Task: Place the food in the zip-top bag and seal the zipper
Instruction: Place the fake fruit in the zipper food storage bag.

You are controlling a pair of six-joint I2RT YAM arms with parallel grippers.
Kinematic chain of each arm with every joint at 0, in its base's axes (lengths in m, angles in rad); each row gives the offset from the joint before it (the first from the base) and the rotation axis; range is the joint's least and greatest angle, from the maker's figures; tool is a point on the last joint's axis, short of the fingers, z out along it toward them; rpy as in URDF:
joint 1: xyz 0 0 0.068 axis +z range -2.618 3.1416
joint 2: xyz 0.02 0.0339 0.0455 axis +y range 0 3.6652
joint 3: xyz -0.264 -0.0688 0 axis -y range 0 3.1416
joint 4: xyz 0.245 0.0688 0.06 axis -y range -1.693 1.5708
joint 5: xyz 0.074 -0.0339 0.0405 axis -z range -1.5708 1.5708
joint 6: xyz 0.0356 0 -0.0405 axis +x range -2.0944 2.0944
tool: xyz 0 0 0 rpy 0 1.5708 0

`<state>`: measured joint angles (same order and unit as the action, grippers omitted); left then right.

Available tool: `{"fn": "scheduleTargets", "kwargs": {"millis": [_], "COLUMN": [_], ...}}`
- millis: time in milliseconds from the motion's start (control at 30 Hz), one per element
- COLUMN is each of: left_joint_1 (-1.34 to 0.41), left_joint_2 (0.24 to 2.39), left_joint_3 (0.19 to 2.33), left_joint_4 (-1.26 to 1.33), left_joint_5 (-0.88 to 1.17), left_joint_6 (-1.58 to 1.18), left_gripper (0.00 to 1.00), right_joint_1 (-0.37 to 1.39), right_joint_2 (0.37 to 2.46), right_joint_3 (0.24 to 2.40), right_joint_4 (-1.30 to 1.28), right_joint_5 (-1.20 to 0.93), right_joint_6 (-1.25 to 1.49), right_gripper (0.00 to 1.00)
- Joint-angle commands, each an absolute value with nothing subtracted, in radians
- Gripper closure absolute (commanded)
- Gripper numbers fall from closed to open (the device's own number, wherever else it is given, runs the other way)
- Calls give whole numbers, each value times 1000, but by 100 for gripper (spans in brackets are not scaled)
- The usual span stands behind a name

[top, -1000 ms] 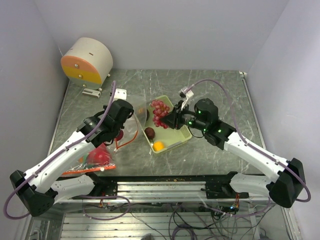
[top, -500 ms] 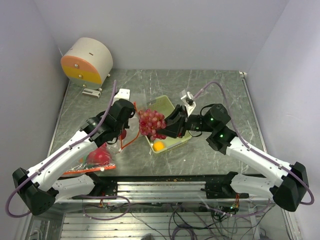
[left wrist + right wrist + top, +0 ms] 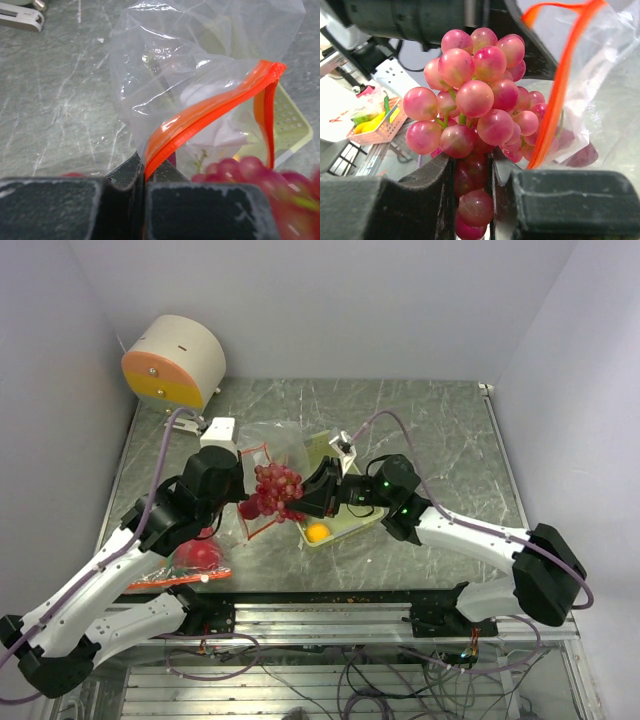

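Observation:
My right gripper (image 3: 301,502) (image 3: 470,170) is shut on the lower grapes of a pink-purple grape bunch (image 3: 273,488) (image 3: 475,95). It holds the bunch in the air at the open mouth of the clear zip-top bag (image 3: 282,445) (image 3: 165,65). My left gripper (image 3: 243,502) (image 3: 144,175) is shut on the bag's orange zipper strip (image 3: 210,112) (image 3: 560,85) and keeps that edge lifted. A dark fruit (image 3: 582,155) shows through the bag's plastic. An orange (image 3: 317,532) lies in the pale green tray (image 3: 362,525) (image 3: 295,125). A red fruit (image 3: 197,555) lies under my left arm.
A round white and orange device (image 3: 175,360) stands at the back left, with a small white bracket (image 3: 183,424) in front of it. A clear orange-edged packet (image 3: 160,581) lies around the red fruit near the front left edge.
My right gripper has carried the grape bunch left from above the tray to the bag's mouth. My left gripper has raised the zipper edge and pulled the mouth open.

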<state>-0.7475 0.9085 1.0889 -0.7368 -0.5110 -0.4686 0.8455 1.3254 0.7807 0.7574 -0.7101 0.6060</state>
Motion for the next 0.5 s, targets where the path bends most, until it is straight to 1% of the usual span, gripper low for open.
{"fn": "scheduleTargets", "kwargs": {"millis": [0,67,167,300,467], "left_joint_1": [-744,-744,-743,-744,-745], "left_joint_2": [863,856,860,850,838], "left_joint_3": [1069,1056,1046,1040,1028], "left_joint_4": [-705,-691,-686,-668,-637], "left_joint_5": [-426,-403,-390,-367,-310], "left_joint_6": [-498,-506,-515,-528,-537], "left_gripper": [93,93,93,93,93], "right_joint_1": [866,878,918,965,973], "right_joint_2": [1376,1402,1429,1463,1535], "right_joint_3": [789,808,866,928,1047], "right_joint_4": [875,856,724,546,325], "right_joint_5": [-621,-595,-508,-293,-37], "right_joint_6": [603,591,508,430,454], "right_gripper": [97,97,97,98,99]}}
